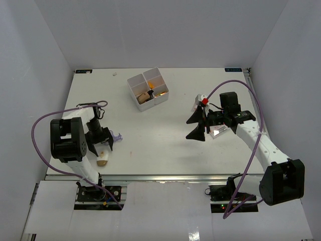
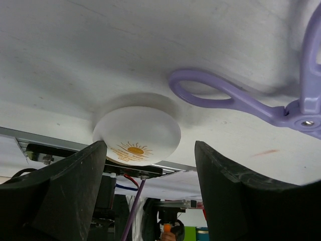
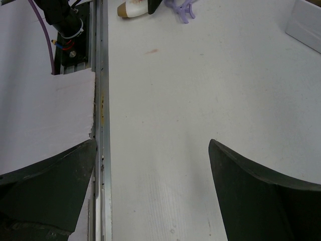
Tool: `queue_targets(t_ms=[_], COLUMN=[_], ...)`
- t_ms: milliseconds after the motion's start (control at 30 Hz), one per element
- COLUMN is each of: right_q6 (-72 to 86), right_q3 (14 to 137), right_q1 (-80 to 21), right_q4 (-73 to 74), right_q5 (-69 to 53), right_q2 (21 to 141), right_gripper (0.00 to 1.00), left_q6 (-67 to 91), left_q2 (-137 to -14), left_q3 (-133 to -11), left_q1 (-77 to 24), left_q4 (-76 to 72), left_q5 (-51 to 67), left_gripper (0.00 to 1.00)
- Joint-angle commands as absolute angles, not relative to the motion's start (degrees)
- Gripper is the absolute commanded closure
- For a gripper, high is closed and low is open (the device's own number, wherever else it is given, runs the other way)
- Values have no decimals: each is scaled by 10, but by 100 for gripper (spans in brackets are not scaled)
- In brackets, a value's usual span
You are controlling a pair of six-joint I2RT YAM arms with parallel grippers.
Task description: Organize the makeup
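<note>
The left gripper (image 2: pixel 148 150) hangs low near the table's (image 1: pixel 165 145) near edge. Its black jaws stand apart, with a white bottle with a tan cap lying between and just beyond the fingertips. Whether either pad touches the bottle cannot be told. Past the bottle the tabletop ends at an aluminium rail (image 3: pixel 103 100), so there is little room on that side. A purple plastic clip (image 2: pixel 220 95) lies beside the bottle, off this gripper's right-hand finger and apart from it.

The right gripper (image 1: pixel 196 125) is well away across the table. Its jaws are spread wide with nothing between them, over bare surface. Open tabletop runs between the two grippers and on towards the white four-compartment box (image 1: pixel 147 89), which stands far ahead of both, near the back edge.

The bottle is smooth, matte and rounded, white with a small orange sun printed on its side. The clip is glossy moulded plastic with a long loop handle and a metal rivet at its hinge. The box is thin white plastic, and its nearer compartments hold small beige and orange items too small to make out.

The tabletop is matte white with a few faint scuffs and one reddish streak. Plain pale walls close in the table at the back and on both sides. A white sheet (image 3: pixel 45 125) lies on the outer side of the rail.
</note>
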State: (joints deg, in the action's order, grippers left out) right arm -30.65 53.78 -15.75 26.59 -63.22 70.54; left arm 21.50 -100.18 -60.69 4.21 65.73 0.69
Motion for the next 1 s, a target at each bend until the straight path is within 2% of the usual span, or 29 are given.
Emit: queue_targets(t_ms=[0,133,467,967], right_q6=[-316,-317,-318,-319], right_q3=[539,538,537,536], right_q1=[-155,-155,-155,-155], right_q4=[253,253,253,253], right_q5=[-650,-649,-649,-644], right_q2=[707,708,710,709], right_gripper=[2,2,2,2], left_q6=[217,234,250,248], left_q2=[-1002,-997,-953,-935], left_q3=[-590,-587,-590,-616], left_q1=[43,43,43,40], left_q4=[617,627,640,652], left_q5=[65,53,9,9], left_gripper=[20,18,2,2])
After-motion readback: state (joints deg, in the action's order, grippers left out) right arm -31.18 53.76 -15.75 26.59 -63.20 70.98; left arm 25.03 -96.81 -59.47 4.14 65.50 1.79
